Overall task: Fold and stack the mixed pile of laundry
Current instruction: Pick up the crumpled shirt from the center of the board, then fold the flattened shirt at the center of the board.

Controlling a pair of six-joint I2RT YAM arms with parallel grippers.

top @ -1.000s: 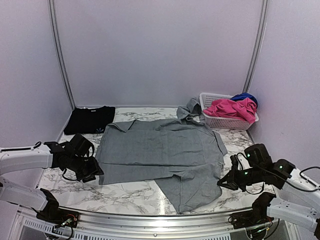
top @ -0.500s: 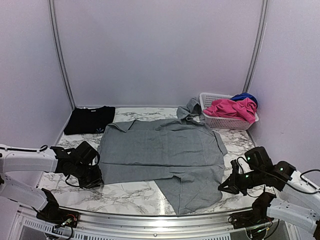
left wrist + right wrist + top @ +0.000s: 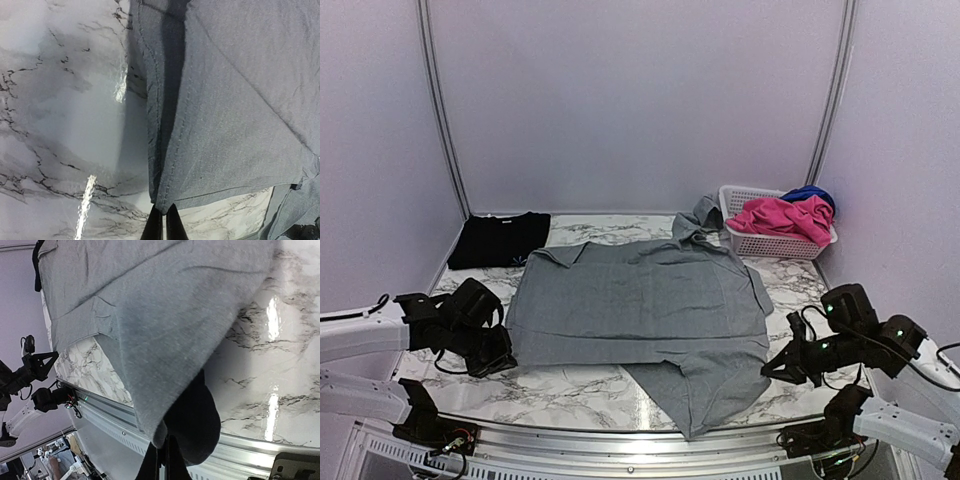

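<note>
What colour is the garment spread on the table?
The shirt is plain grey; the top view shows it best.

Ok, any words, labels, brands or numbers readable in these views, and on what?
No text can be read.
On the black shirt: a small pale mark near its front edge, too small to read.
On the grey shirt and the basket: no print visible.

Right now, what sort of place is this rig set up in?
Probably a robot test booth, not a home: plain panel walls enclose a marble-patterned table, with a grey shirt spread on it and a white basket far right.
</note>
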